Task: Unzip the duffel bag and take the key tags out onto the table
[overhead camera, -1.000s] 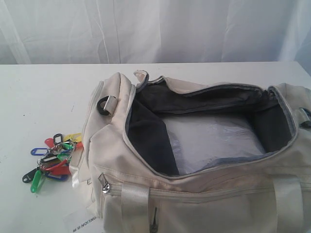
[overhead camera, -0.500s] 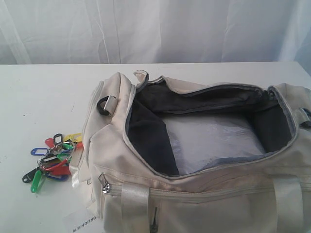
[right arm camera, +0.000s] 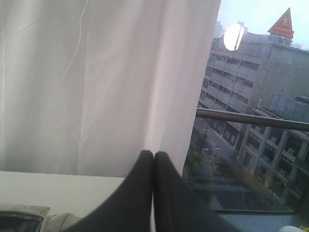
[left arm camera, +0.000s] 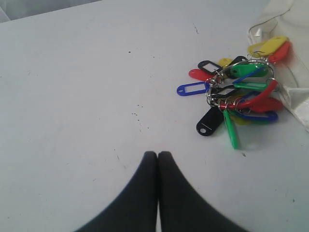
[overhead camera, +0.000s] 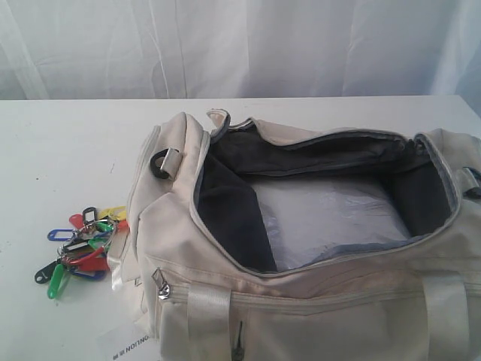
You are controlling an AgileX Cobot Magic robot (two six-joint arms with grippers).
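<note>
The cream duffel bag lies unzipped on the white table, its dark grey lining and pale bottom showing. The bunch of coloured key tags rests on the table just left of the bag. In the left wrist view the key tags lie beside a corner of the duffel bag, and my left gripper hovers shut and empty a short way from them. My right gripper is shut on nothing, pointing at the curtain and window. Neither gripper shows in the exterior view.
A white curtain hangs behind the table's far edge. A paper label sticks out under the bag at the front left. A window with buildings outside lies beyond the right gripper.
</note>
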